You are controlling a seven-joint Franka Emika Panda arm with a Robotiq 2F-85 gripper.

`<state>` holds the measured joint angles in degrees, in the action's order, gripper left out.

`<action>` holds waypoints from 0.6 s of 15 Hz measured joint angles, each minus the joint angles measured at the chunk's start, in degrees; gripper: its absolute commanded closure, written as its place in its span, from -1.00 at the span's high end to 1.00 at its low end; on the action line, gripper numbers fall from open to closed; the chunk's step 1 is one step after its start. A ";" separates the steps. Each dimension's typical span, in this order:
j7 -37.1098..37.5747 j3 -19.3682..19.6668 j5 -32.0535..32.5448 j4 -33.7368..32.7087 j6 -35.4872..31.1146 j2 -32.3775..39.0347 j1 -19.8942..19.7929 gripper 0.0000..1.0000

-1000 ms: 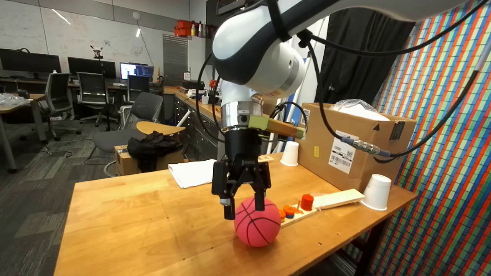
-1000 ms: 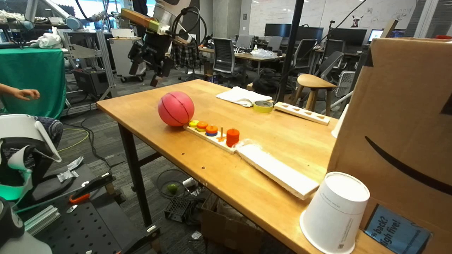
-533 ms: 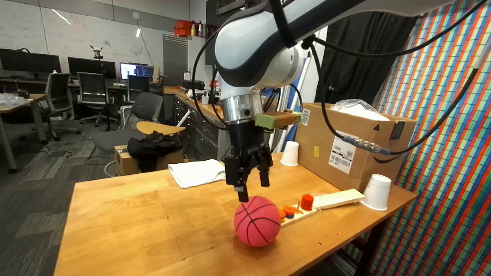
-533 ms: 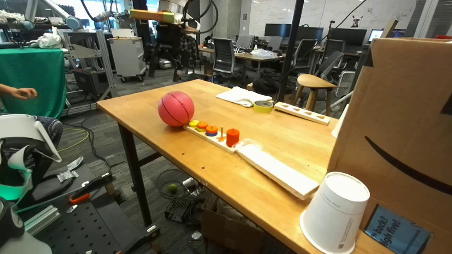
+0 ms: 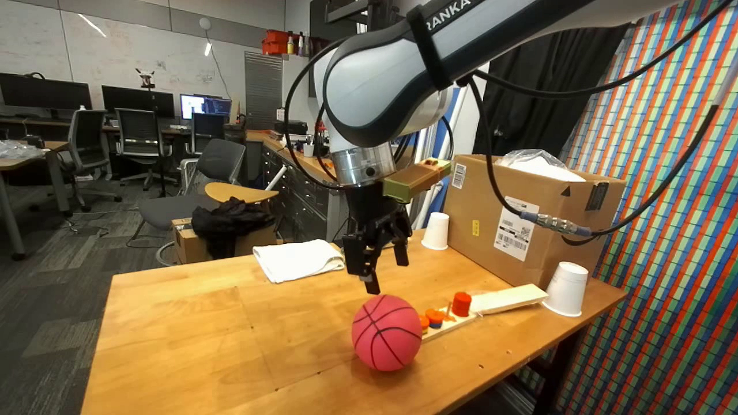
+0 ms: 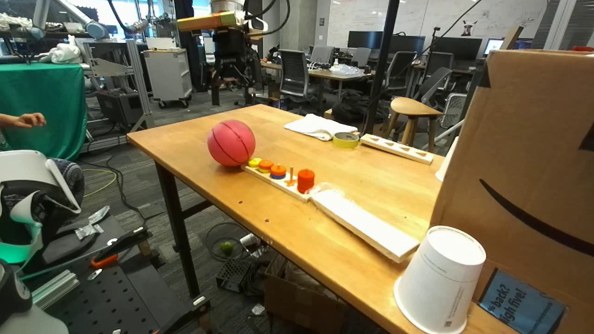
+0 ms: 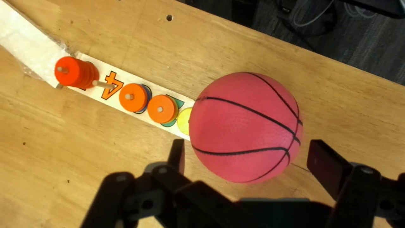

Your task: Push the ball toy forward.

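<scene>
Worktop [image 5: 219,334]: wooden, with small holes [image 6: 267,220] near one long edge. Pink ball [image 5: 387,340] rests at one end of a pegged board [image 7: 121,78]; contact between the two cannot be confirmed. At the board's opposite end lies a pale plank [image 6: 364,222], set at an angle to it. An inverted white cup [image 6: 438,283] stands just beside the plank's far end, near a cardboard box [image 5: 478,196]. A second inverted cup [image 5: 435,231] stands beside the same box. Also noted: folded white cloth [image 5: 297,260], yellow tape roll [image 6: 345,144] just beside it, and a wooden strip [image 6: 394,150] with triangular cut-outs.

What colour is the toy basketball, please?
The toy basketball is pinkish red, lined in black; the wrist view shows it best.
</scene>
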<state>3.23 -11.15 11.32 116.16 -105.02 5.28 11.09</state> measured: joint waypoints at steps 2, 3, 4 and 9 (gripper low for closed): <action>2.37 -0.23 0.73 0.38 0.02 -0.58 0.57 1.00; 3.56 -0.32 1.23 0.75 0.12 -0.90 0.83 1.00; 4.80 -0.41 1.85 1.29 0.21 -1.26 1.06 1.00; 10.19 -0.55 3.67 4.81 0.26 -2.76 1.45 1.00</action>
<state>13.42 -11.71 14.99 120.97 -104.75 2.51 12.54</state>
